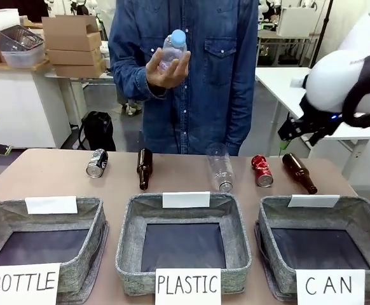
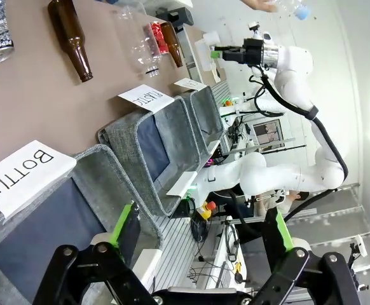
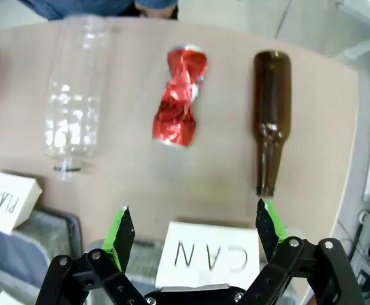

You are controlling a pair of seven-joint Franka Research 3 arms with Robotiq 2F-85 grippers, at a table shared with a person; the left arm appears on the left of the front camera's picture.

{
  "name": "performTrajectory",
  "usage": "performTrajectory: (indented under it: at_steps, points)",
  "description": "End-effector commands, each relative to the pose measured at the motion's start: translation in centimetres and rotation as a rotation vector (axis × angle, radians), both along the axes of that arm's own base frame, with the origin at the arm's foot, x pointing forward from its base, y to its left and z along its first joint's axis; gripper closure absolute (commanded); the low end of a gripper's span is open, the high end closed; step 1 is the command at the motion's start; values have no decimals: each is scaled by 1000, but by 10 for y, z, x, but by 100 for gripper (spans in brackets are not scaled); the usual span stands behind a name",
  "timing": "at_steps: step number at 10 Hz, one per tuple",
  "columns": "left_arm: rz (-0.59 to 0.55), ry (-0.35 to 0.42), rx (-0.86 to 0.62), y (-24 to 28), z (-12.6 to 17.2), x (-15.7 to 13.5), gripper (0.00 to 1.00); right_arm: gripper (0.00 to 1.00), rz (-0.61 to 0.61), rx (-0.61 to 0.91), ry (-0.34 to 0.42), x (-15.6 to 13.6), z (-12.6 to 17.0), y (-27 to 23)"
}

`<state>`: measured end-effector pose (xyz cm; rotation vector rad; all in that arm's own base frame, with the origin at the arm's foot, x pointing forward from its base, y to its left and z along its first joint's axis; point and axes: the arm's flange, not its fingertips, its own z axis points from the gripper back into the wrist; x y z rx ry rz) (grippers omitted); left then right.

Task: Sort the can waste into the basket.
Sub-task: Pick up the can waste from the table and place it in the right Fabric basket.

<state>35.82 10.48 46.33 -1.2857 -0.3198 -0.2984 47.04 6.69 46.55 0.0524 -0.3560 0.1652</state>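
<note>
A brown table point(image 1: 45, 181) is shared with a person standing at its far side. The crushed red can point(image 1: 262, 171) is laid at the far right, between a clear plastic bottle point(image 1: 220, 166) and a brown bottle point(image 1: 299, 172), just beyond the CAN basket point(image 1: 266, 232). The dark can point(image 1: 96, 162) is laid at the far left. The right gripper point(image 3: 193, 215) is over the table near the red can, jaws spread wide and empty. The left gripper point(image 2: 203, 215) is seen near the BOTTLE basket point(image 2: 91, 152), jaws equally wide, nothing gripped. A blue-capped bottle point(image 1: 172, 47) is held in the person's hand point(image 1: 166, 68).

Crushed red can point(image 3: 178, 95) between clear bottle point(image 3: 74, 101) and brown bottle point(image 3: 271, 114), beyond spread hand point(image 3: 193, 211)
</note>
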Motion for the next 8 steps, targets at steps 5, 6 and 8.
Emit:
performTrajectory:
  at_steps: [5,6,8]
  points:
    - [-19,-20,-3,1,1,-2,0,0,-63,74,41,129,-108,36]
    - [-19,-20,-3,1,1,-2,0,0,-108,61,92,141,-123,40]
    - [-19,-20,-3,1,1,-2,0,0,-123,46,139,152,-138,45]
